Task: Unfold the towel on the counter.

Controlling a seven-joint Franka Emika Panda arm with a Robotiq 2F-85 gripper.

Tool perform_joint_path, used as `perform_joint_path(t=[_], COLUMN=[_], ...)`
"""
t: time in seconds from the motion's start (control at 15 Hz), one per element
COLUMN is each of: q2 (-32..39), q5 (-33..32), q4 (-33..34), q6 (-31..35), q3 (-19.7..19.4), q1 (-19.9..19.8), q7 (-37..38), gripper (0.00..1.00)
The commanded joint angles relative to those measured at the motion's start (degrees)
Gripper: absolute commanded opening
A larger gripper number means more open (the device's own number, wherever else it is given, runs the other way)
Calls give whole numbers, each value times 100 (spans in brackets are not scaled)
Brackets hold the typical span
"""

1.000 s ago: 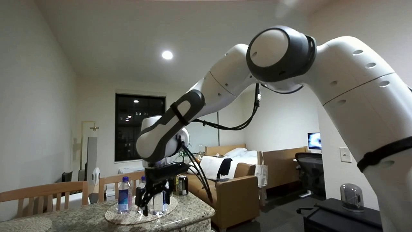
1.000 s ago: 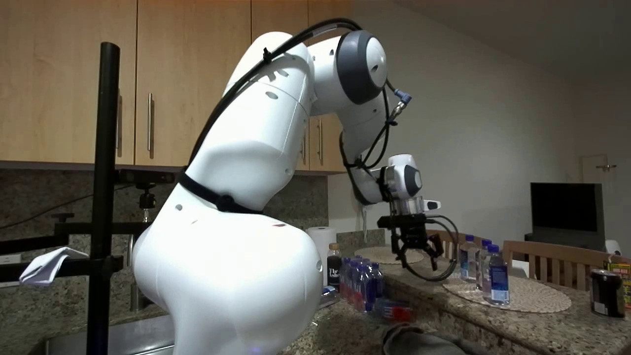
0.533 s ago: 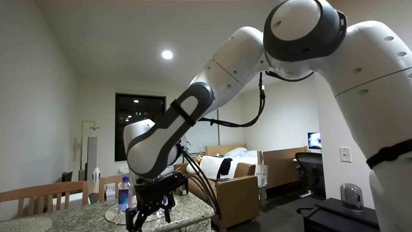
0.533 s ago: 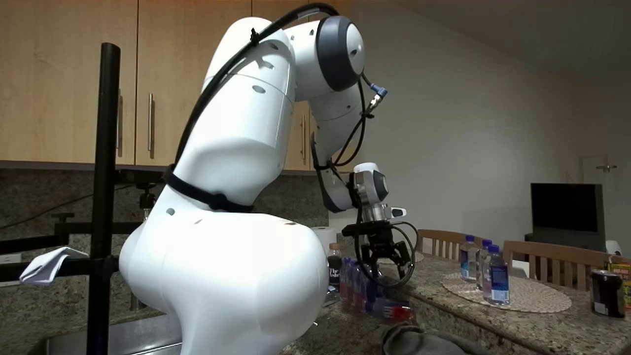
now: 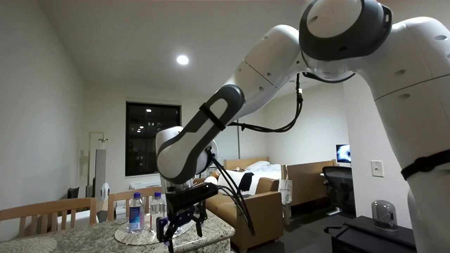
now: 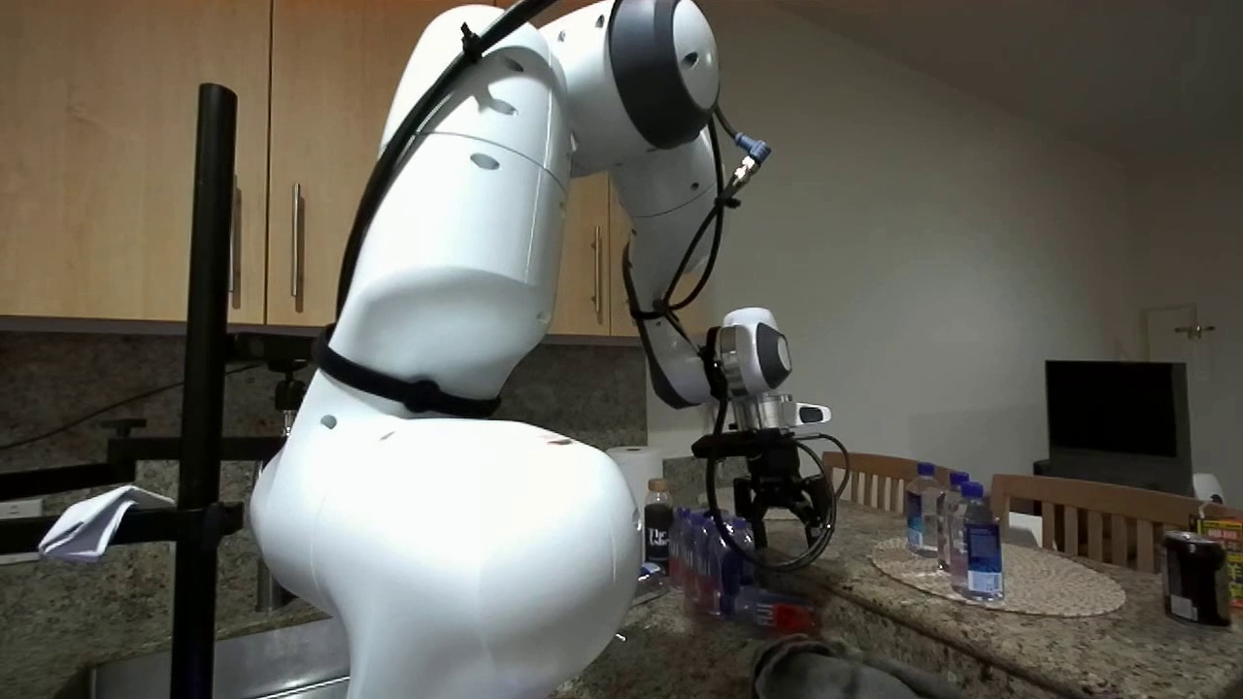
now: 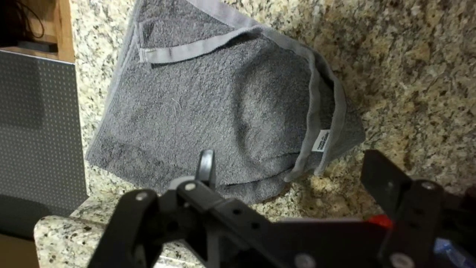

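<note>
Cabinets (image 6: 320, 146) of pale wood fill the upper left of an exterior view, behind the white Franka arm (image 6: 466, 330). A speckled stone surface (image 7: 401, 74) spans the upper right of the wrist view. The grey terry towel (image 7: 186, 111) lies on it, partly folded over itself, from the upper left to the centre of the frame; in an exterior view only part of it shows, cut off at the bottom edge. Lower right in that view, the surface steps up and carries a round woven placemat (image 6: 1054, 585). Spread wide apart and holding nothing, the fingers (image 7: 385, 178) enter the wrist view from the bottom; in an exterior view they hang higher than the towel, apart from it. Three upright, blue-capped water bottles (image 6: 983, 549) stand on the placemat, a dark can (image 6: 1194, 578) at the right edge. Right of centre in the wrist view is the towel's white label (image 7: 320, 140).
</note>
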Motion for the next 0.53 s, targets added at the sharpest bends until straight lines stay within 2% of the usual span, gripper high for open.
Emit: perform_joint_path(t=[0.0,0.07,0.13,0.47], q2=[-322,-345,-78,-129], q5=[583,741,415,561], q4=[-335,-380,-86,-142], q6=[44,89,-6,-9], q3=[114,123,96,114], q1=[-305,-361,-248,-326], q7=[-547,-732,-327,-504], gripper=[100,100,100,100])
